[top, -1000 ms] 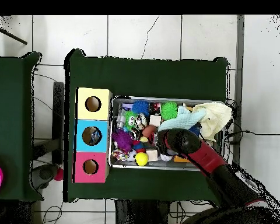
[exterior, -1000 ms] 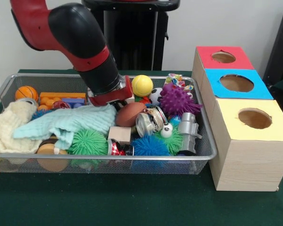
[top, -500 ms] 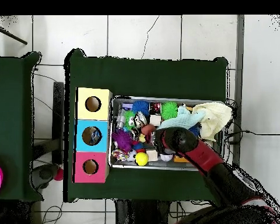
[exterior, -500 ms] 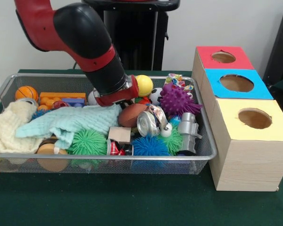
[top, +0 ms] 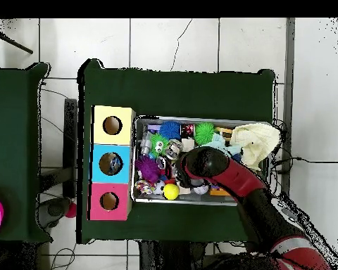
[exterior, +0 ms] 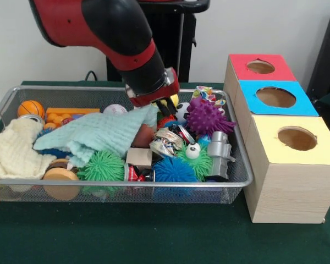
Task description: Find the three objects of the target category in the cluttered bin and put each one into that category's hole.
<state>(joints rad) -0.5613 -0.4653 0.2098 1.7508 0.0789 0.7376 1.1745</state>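
Green table (exterior: 154, 242), wire bin (exterior: 231, 181) of toys, cloths

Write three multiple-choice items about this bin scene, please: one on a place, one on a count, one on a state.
1. Where does the spiky purple rubber ball lie in the wire mesh bin, in the front view?
A. at the end near the wooden hole boxes
B. at the end far from the boxes
C. outside the bin

2. How many coloured box tops with a round hole stand beside the bin?
A. two
B. three
C. four

3. What state is the light teal cloth in?
A. folded neatly outside the bin
B. spread over other toys, one corner raised up to the arm's end effector
C. stuffed into a hole

Answers: 1 A, the purple ball sits next to the boxes' side. 2 B, the red top, the blue top and the yellow top each show one hole. 3 B, the cloth drapes over toys and rises to a peak under the arm.
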